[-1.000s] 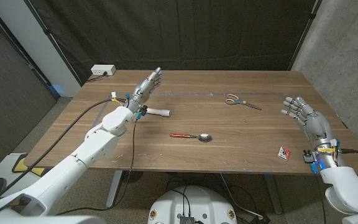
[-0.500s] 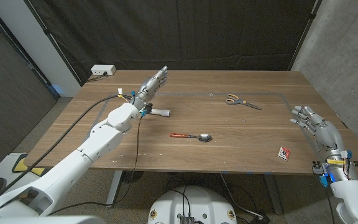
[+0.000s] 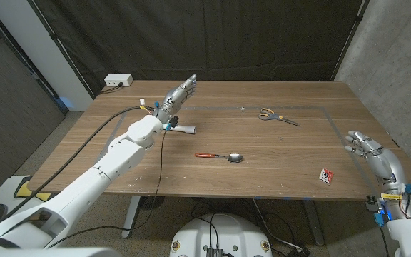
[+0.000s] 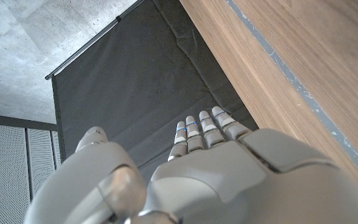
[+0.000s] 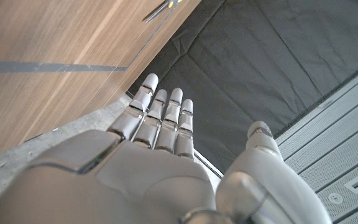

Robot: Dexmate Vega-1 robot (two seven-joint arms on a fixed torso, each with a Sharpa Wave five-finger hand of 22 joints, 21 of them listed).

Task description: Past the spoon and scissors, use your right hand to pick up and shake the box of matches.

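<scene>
The small matchbox (image 3: 325, 175) lies near the table's front right edge. Scissors (image 3: 276, 116) with yellow and blue handles lie at the back right of centre. A spoon (image 3: 220, 156) with a red handle sits mid-table. My right hand (image 3: 377, 158) is open, fingers extended, over the table's right side and to the right of the matchbox; in its wrist view (image 5: 160, 149) the fingers stretch out past the table edge. My left hand (image 3: 177, 95) hovers open over the back left of the table, fingers straight, as its wrist view (image 4: 204, 155) also shows.
A white cylindrical object (image 3: 183, 129) lies just in front of my left hand. A white power strip (image 3: 118, 81) sits at the table's back left corner. Grey tape lines (image 3: 320, 108) mark a rectangle on the wooden table (image 3: 262, 178).
My right hand has drawn back toward the front right, over the table's right side. My left hand has reached further toward the back of the table.
</scene>
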